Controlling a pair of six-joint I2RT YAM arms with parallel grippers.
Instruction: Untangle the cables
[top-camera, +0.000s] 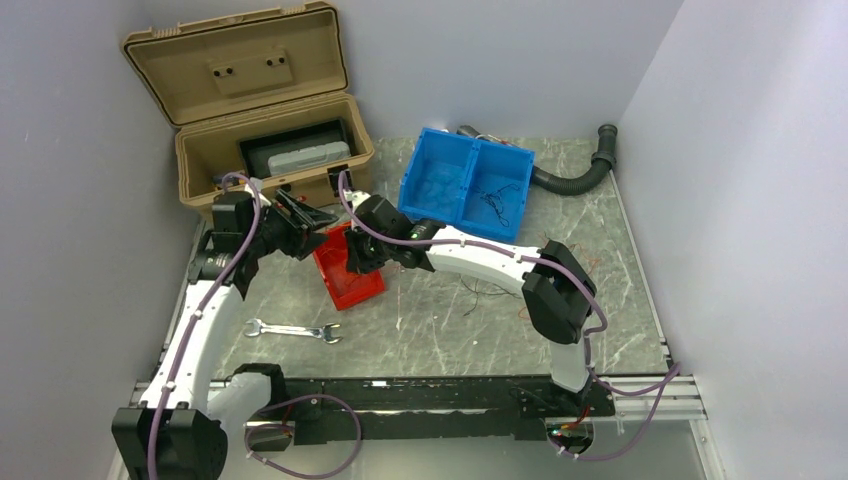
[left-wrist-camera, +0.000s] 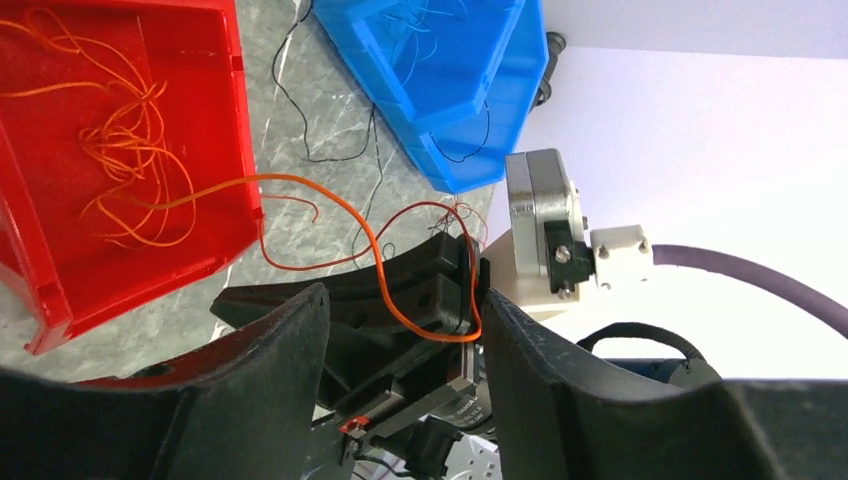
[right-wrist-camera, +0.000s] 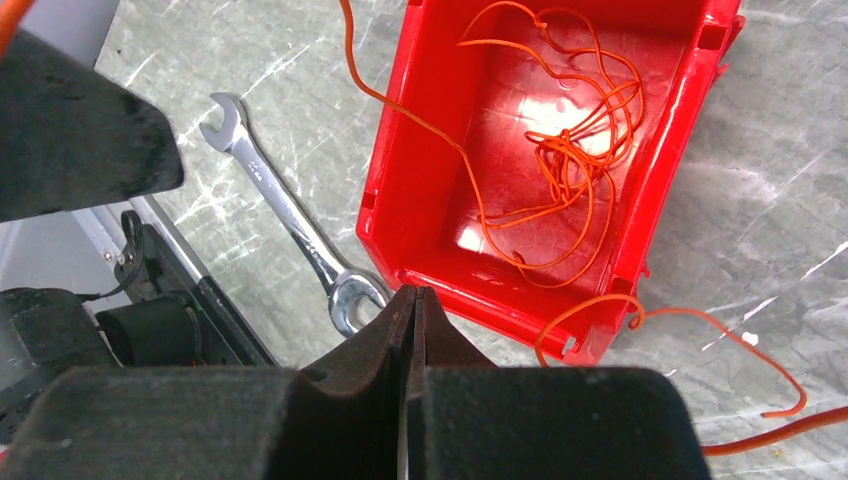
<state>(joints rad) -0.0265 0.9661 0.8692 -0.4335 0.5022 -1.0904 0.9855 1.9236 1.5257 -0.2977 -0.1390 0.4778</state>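
**Under my right gripper: red bin, orange cables half in, half out**

Right gripper (right-wrist-camera: 410, 300): fingers pressed flat together, only a hairline seam between them. My own wrist view shows no strand at the tips, so I can't tell if anything is pinched. The tips hang over the nearest rim of the red bin (right-wrist-camera: 400, 200).

Straight ahead of those tips, on the bin floor, is the orange tangle (right-wrist-camera: 575, 150), one loose clump. A second orange strand (right-wrist-camera: 700, 315) curls out past the bin's near right corner and lies on the tabletop (right-wrist-camera: 780, 200).

Beside the right gripper, just outside the bin wall, a wrench (right-wrist-camera: 290, 215) lies flat, with one end by the bin's near left corner.

Left gripper (left-wrist-camera: 400, 300): jaws apart with a clear gap, nothing clamped. The right gripper's fingers sit in that gap, just beyond my left tips. An orange strand (left-wrist-camera: 300, 180) leaves the red bin, arcs over the tabletop and loops across those fingers. It passes close by my left gripper's right-hand finger; contact unclear.

Beyond the left gripper is the blue bin (left-wrist-camera: 450, 130). Thin black cables (left-wrist-camera: 300, 130) lie on the tabletop between it and the red bin. A few more sit inside the blue bin.
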